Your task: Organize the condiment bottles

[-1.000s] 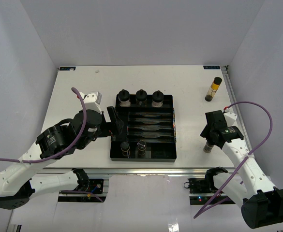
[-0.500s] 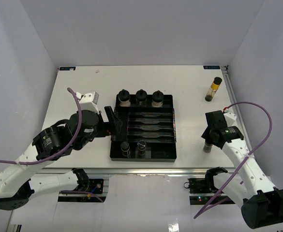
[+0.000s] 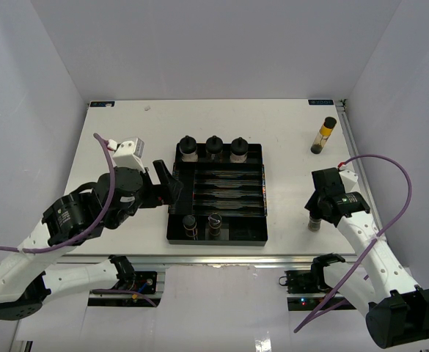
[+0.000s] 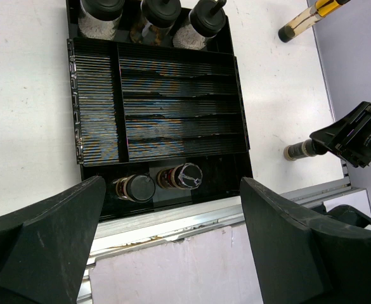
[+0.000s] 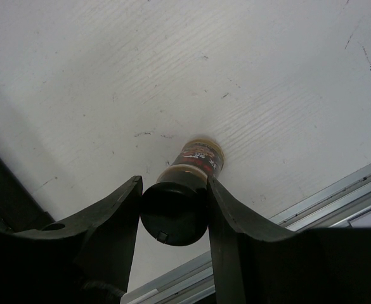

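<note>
Overhead, the right hand (image 3: 317, 213) grips a slim bottle (image 3: 314, 224) standing on the white desk (image 3: 119, 132), well right of the black tray (image 3: 229, 192).

Left wrist: the left hand (image 4: 172, 187) is spread wide and empty above the stowed bottles (image 4: 184, 176).

Right wrist: both fingers (image 5: 118, 215) clamp the black cap (image 5: 174, 213). The step in hand is judged to be pick-up; the next move calls for a vertical lift, then transfer to the tray. Plain white walls (image 3: 199, 44) enclose the desk.

Left arm (image 3: 75, 214): my elbow is bent, forearm angled forward and inward.
Left gripper (image 3: 168, 182): my jaws are spread wide with nothing between them.
Right arm (image 3: 368, 249): I reach forward, wrist tipped down.
Right gripper (image 3: 315, 214): my fingers (image 5: 118, 209) press both sides of a small bottle (image 5: 199, 157) at its cap.
</note>
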Controlling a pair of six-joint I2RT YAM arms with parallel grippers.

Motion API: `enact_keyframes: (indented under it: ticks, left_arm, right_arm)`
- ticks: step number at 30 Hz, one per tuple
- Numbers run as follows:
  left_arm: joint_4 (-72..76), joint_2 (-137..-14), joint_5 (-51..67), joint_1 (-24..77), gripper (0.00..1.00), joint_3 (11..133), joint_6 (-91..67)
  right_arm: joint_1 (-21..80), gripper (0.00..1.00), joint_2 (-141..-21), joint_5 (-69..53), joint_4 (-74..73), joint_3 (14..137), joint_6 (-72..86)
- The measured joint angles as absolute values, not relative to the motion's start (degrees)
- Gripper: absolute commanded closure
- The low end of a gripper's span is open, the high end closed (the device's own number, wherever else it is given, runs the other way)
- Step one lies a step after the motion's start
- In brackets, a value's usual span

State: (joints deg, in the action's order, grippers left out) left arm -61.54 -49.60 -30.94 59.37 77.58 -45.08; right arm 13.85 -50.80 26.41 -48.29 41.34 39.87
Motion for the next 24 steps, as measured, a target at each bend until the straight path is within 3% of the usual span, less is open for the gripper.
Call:
enact_keyframes:
  ticks: [7, 11, 17, 21, 24]
  left_arm:
    - [-62.3, -49.7, -30.9, 59.4, 0.02, 78.5, -45.1]
    - [-62.6, -49.5, -31.0, 59.4, 0.02, 78.6, -45.3]
    - [-62.8, -49.3, -31.1, 59.4, 0.02, 78.7, -45.3]
    - [-63.0, -48.9, -31.1, 59.4, 0.02, 78.7, -45.5]
    - [-63.0, -48.4, -31.1, 59.4, 0.02, 78.7, -45.6]
  right_arm:
    - [13.8, 0.37, -50.8, 25.1, -48.5, 40.7, 40.4]
    - [13.8, 0.38, -51.7, 24.9, -49.8, 39.7, 41.2]
    - [13.8, 0.60, -51.8, 24.8, -50.1, 39.5, 41.8]
    - [13.8, 0.87, -51.2, 24.0, -50.0, 39.5, 41.5]
    - [13.8, 0.92, -50.0, 21.7, -49.0, 39.5, 39.2]
